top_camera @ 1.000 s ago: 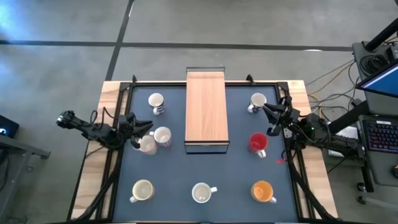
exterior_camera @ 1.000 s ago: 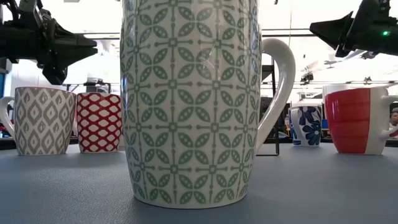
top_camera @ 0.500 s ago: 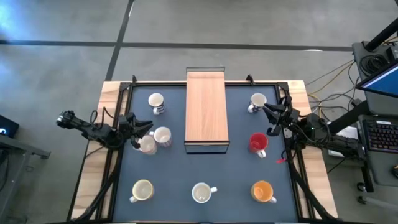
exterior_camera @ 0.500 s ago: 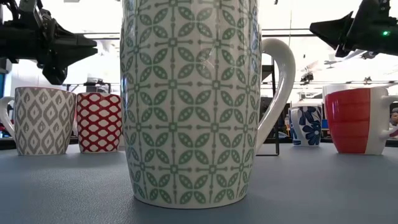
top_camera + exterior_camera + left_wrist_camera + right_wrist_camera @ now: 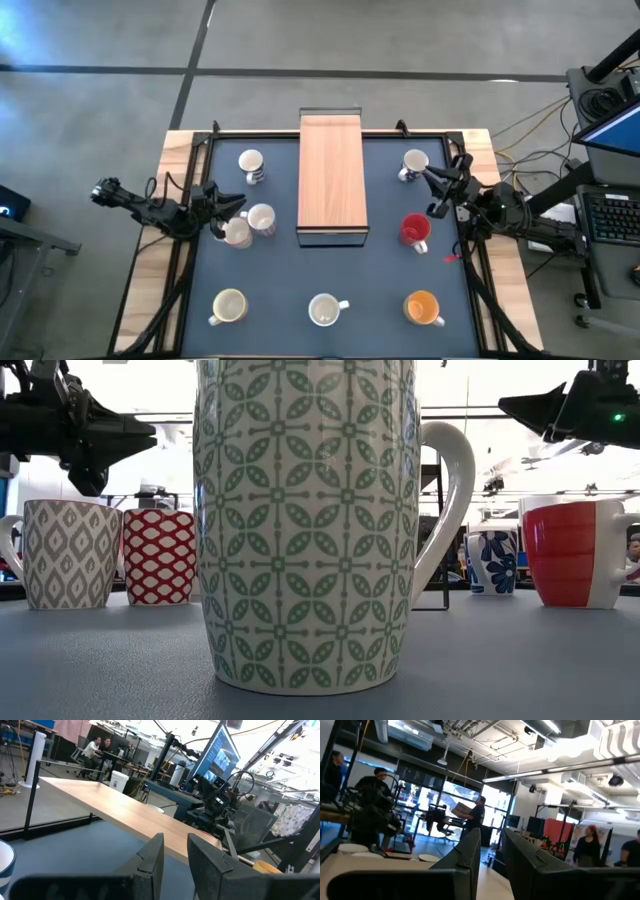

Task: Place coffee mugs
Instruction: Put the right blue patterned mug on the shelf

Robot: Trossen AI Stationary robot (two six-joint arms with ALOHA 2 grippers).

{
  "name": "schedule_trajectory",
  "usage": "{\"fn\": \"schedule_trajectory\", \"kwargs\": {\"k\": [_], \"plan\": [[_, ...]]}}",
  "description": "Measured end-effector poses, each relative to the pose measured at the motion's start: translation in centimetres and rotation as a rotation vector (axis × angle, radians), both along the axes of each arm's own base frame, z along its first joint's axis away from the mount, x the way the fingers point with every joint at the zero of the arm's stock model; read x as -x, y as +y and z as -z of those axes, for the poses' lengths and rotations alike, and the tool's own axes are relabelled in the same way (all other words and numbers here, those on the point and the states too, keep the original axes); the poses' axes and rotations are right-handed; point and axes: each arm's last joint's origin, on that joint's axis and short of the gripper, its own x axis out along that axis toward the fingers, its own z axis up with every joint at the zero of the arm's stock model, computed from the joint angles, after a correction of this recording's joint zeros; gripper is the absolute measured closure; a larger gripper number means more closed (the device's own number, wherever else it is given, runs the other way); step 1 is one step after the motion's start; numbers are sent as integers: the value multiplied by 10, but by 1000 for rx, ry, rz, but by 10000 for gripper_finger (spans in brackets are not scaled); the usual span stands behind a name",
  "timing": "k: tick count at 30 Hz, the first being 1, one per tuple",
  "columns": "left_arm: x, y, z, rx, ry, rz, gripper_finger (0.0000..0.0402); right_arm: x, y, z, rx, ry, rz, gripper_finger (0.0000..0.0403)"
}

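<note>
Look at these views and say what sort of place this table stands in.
Probably a robotics lab or open workshop: a concrete floor, a monitor and cabling beside the table, and people among equipment under exposed ceiling lights.

High cam straight down, low cam hard against mug point(image 5: 305, 520)

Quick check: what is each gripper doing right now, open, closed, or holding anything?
Left gripper: open, holding nothing, above the two mugs left of the wooden board.
Right gripper: open, holding nothing, near the blue-patterned mug right of the wooden board.
</note>
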Motion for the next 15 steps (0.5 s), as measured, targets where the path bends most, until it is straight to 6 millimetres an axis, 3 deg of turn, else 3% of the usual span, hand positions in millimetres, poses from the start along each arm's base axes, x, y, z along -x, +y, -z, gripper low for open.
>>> {"fn": "schedule_trajectory", "kwargs": {"k": [8,15], "plan": [[0,0,0,0,0,0,333,0,0,0,-107,-41,-49,335],[0,0,0,0,0,0,333,0,0,0,-341,-138,-155,335]]}}
